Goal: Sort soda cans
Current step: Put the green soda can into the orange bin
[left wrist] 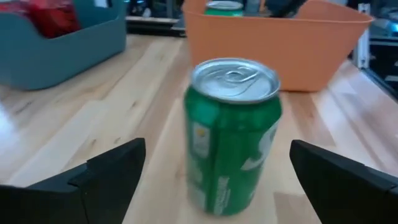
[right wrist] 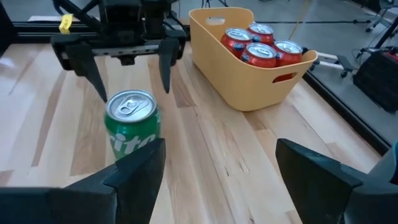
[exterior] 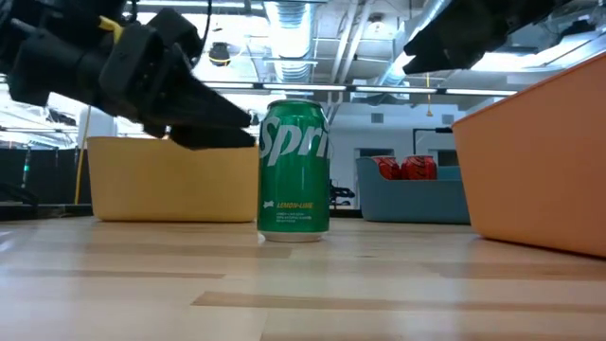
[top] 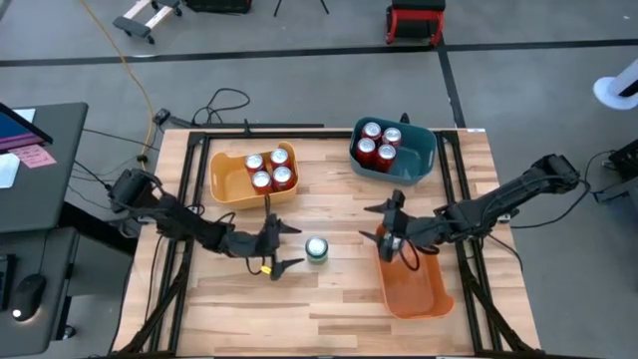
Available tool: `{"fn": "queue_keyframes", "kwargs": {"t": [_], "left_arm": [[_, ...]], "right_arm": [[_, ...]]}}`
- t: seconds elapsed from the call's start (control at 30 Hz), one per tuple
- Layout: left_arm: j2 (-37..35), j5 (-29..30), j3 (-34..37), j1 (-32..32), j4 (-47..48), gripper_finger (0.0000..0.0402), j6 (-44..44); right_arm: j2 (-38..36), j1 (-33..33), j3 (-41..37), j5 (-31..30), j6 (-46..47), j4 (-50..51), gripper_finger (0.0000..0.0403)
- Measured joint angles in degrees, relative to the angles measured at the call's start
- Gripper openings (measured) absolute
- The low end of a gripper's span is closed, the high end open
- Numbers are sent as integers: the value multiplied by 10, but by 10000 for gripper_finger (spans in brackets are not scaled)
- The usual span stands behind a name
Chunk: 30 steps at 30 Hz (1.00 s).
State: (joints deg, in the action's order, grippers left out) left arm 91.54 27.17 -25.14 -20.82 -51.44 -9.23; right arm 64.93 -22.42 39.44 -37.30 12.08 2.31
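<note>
A green soda can (top: 316, 248) stands upright on its base on the wooden table, also seen in the low view (exterior: 294, 170). My left gripper (top: 296, 247) is open just to the can's left. In the left wrist view its fingers (left wrist: 118, 171) stand on either side of the can (left wrist: 233, 134) with gaps, touching nothing. My right gripper (top: 372, 223) is open at the orange bin's far end, to the can's right (right wrist: 132, 124). A second green can (left wrist: 224, 7) stands in the orange bin (left wrist: 280, 43). Red cans fill the yellow bin (top: 269, 170) and the teal bin (top: 380, 145).
The yellow bin (top: 227, 184) sits far left and the teal bin (top: 419, 155) far right. The orange bin (top: 424, 294) lies near the table's right side. Bare wood (top: 299, 304) lies along the near edge. A dark frame (top: 184, 289) runs around the table.
</note>
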Motion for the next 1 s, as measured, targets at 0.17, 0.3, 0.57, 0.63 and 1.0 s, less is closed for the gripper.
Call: {"fn": "queue_keyframes", "kwargs": {"t": [0.17,0.3,0.57,0.63,1.0], "left_arm": [[93,-39,-44,14,-59,399,25],[156,-30,-80,27,-75,400,38],[219,-49,-147,54,-73,373,56],[226,-65,-160,55,-65,338,58],[227,-90,-184,55,-44,287,70]], "right_arm": [[0,-1,0,1,-2,0,324],[0,-1,0,0,-1,0,324],[0,-3,0,0,-1,8,324],[0,-5,0,0,-1,13,324],[0,1,-1,59,-17,-16,324]]}}
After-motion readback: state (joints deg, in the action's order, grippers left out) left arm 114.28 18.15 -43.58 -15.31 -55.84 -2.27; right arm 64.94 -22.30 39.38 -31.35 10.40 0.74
